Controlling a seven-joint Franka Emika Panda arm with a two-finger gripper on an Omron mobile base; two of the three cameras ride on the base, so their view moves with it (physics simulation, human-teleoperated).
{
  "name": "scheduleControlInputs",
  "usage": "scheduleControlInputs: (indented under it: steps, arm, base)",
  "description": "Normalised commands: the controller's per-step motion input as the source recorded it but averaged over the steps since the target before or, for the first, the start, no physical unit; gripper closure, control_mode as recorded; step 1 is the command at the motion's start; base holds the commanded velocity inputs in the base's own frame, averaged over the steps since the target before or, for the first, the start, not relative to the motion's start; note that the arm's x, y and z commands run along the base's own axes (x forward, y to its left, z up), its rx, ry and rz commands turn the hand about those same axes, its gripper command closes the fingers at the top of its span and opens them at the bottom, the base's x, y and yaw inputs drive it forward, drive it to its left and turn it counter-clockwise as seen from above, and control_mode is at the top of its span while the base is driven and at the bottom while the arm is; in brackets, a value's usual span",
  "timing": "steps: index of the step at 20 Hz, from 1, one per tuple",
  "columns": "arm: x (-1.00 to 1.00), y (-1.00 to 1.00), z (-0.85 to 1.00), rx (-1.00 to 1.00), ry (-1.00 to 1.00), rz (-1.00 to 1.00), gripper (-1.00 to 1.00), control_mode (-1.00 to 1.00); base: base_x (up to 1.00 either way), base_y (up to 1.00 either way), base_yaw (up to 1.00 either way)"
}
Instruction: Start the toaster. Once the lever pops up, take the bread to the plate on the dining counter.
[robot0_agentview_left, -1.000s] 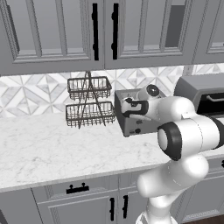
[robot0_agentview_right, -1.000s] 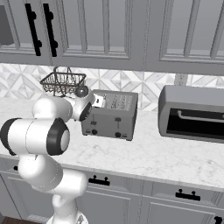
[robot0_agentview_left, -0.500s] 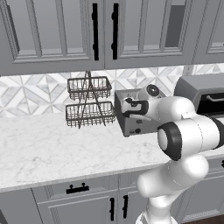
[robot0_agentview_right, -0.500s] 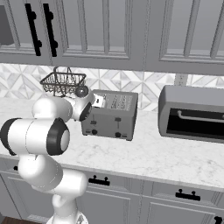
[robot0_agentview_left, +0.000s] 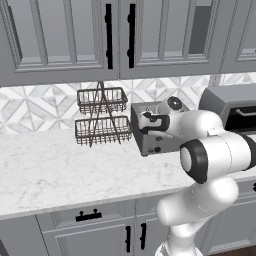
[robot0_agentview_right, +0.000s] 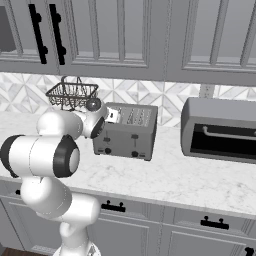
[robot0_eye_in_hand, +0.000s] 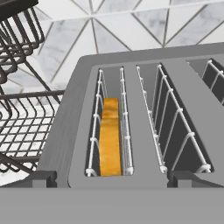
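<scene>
Marble table (robot0_agentview_left: 55, 170), toaster (robot0_agentview_right: 127, 132) at 12 o'clock, bread (robot0_eye_in_hand: 110, 140) sunk in left slot, jaws wide open and empty above; next: press lever.

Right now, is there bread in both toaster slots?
No, the hand view shows the bread in one slot of the toaster; the slot beside it holds nothing but wire guides.

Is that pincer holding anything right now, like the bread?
No, nothing is held. The pincer is open above the toaster, and the bread sits untouched down in a slot.
</scene>
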Motion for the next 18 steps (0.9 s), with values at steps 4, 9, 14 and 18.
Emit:
scheduleControlInputs:
  steps: [4,9,14,18]
  arm:
    - [0.00,0.00,0.00,0.00,0.00,0.00,-1.00,-1.00]
    - [0.00,0.00,0.00,0.00,0.00,0.00,-1.00,-1.00]
    - [0.00,0.00,0.00,0.00,0.00,0.00,-1.00,-1.00]
    - [0.00,0.00,0.00,0.00,0.00,0.00,-1.00,-1.00]
  base:
    - [0.00,0.00,0.00]
    - [0.00,0.00,0.00]
    - [0.00,0.00,0.00]
    - [0.00,0.00,0.00]
